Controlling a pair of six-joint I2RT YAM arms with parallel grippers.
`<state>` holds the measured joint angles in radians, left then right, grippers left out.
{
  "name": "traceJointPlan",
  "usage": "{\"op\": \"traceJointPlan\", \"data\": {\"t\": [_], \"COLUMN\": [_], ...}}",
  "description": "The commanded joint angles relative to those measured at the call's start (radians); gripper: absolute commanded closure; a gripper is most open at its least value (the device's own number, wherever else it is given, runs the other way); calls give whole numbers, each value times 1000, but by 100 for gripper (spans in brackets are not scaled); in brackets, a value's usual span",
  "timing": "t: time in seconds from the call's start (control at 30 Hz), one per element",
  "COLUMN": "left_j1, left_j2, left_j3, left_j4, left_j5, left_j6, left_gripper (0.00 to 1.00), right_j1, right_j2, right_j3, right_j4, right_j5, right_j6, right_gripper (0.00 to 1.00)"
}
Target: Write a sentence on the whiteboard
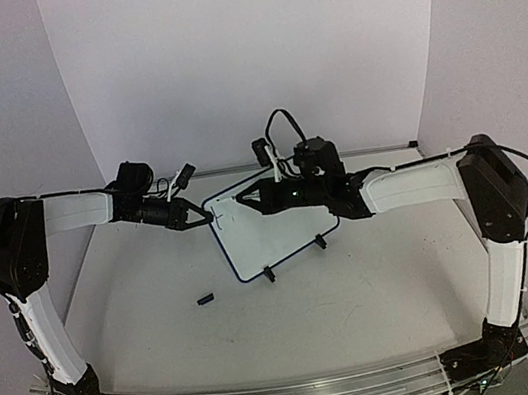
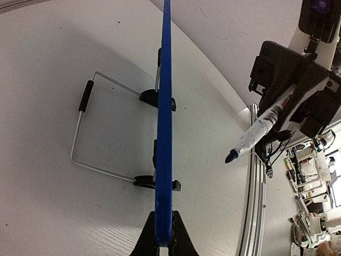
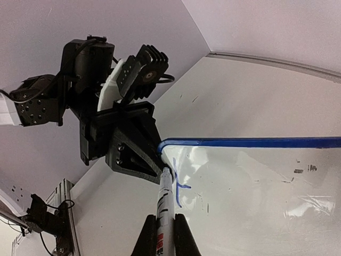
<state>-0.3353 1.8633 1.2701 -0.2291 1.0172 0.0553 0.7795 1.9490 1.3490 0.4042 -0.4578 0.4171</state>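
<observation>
On the left, the left gripper (image 1: 205,218) is reaching in and pinching the left edge of the whiteboard (image 1: 275,231), its two fingers shut tight on the dark-blue rim close to the upper corner. The board is standing near the middle of the table (image 1: 152,317), leaning back on a bent wire stand (image 2: 85,97) behind it, with two black clip feet (image 1: 269,275) along its bottom edge. A small black piece (image 1: 204,298), too small to identify, is lying on the table in front of the board, to its left.

From the right, the right gripper (image 3: 162,237) is coming across the face of the board, clamping a slim marker (image 3: 165,200) between its fingers. The marker's tip is hovering by the board's upper left corner, and from the left wrist it looks lifted off the surface. Of the sentence (image 3: 179,191), only a few thin blue strokes are showing just beside the tip.
</observation>
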Motion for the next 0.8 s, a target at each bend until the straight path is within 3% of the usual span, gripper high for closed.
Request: {"op": "traceJointPlan", "data": {"t": [0.0,0.77], "left_j1": [-5,-8], "left_j2": [-36,-38], "left_j3": [24,26], "left_j4": [-44,-50], "left_j5": [-36,-38], "left_j6": [48,53], "left_gripper": [100,100], "right_j1": [-5,-13], "right_j2": [39,64], "right_j3": [61,28], "right_j4": [31,14], "right_j5": [-7,30], "right_j6": [0,8], "right_gripper": [100,100]}}
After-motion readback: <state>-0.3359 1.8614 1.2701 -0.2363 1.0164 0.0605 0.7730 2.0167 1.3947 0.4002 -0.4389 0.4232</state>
